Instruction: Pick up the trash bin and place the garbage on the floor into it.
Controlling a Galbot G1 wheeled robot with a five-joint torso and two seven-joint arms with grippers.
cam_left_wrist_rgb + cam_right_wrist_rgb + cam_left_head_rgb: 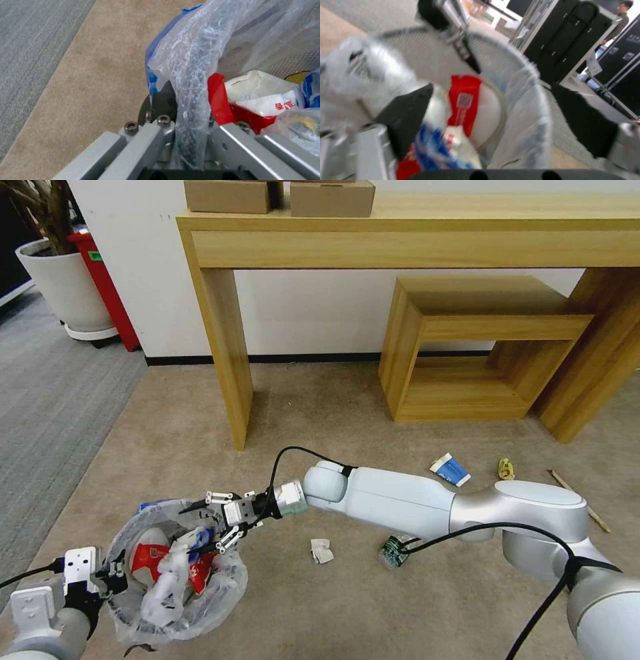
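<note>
Crinkly plastic lined the trash bin (175, 580), which my left pincer (110, 579) gripped by the rim. My right pincer (223, 521) hung spread wide over its mouth (wrappers already inside). Beyond it on the floor (333, 407) lay crumpled paper (321, 551), a bottle (393, 551), a carton (450, 471).

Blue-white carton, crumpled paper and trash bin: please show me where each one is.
blue-white carton (450, 470), head view, its blue middle.
crumpled paper (321, 551), head view, its centre.
trash bin (230, 588), head view, bag-covered rim at the robot's right.
</note>
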